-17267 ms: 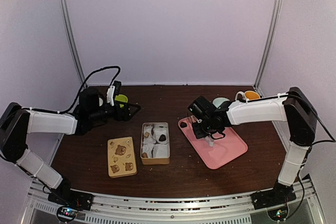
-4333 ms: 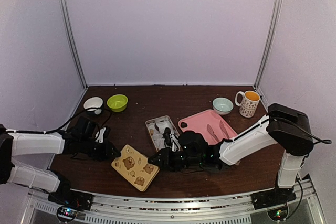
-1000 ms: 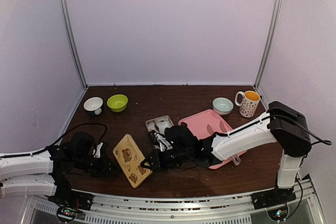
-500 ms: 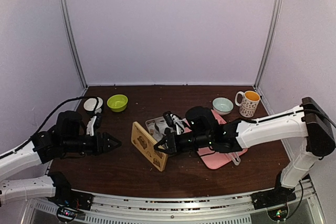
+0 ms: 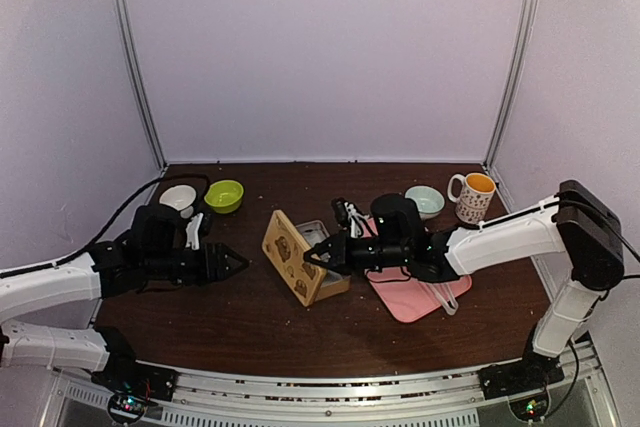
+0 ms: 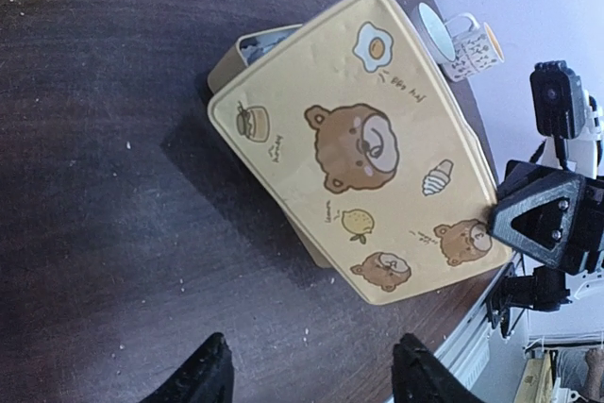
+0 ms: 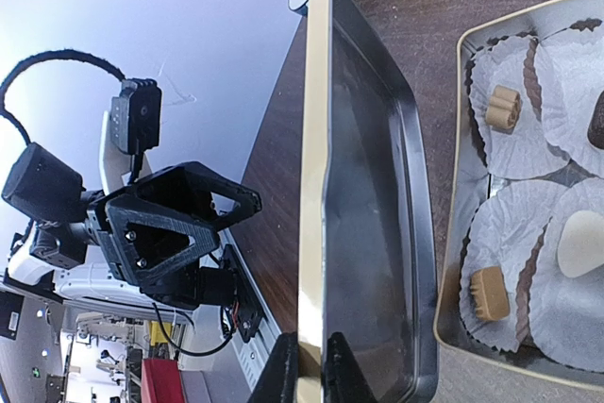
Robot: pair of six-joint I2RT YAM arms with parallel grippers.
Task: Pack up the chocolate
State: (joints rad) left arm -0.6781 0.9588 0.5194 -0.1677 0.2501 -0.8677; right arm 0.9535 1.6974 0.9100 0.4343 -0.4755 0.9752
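Note:
My right gripper (image 5: 322, 250) is shut on the edge of the tan bear-printed lid (image 5: 288, 253) and holds it on edge, tilted, at the left side of the open tan tin (image 5: 316, 230). In the right wrist view my gripper (image 7: 310, 375) pinches the lid's rim (image 7: 311, 233), with its dark inside facing the tin (image 7: 453, 261). The tin holds white paper cups with small chocolate pieces: two tan (image 7: 489, 292), one pale (image 7: 580, 243), one dark (image 7: 596, 120). My left gripper (image 5: 235, 265) is open and empty, left of the lid. Its wrist view shows the lid's printed face (image 6: 368, 186).
A pink tray (image 5: 425, 307) with utensils lies right of the tin. A green bowl (image 5: 224, 193) and a white bowl (image 5: 178, 197) stand at the back left. A pale bowl (image 5: 426, 200) and a mug (image 5: 472, 197) stand at the back right.
My right gripper has raised the lid off the table onto its edge and carried it back to the tin. My left gripper has lifted and moved back, apart from the lid.

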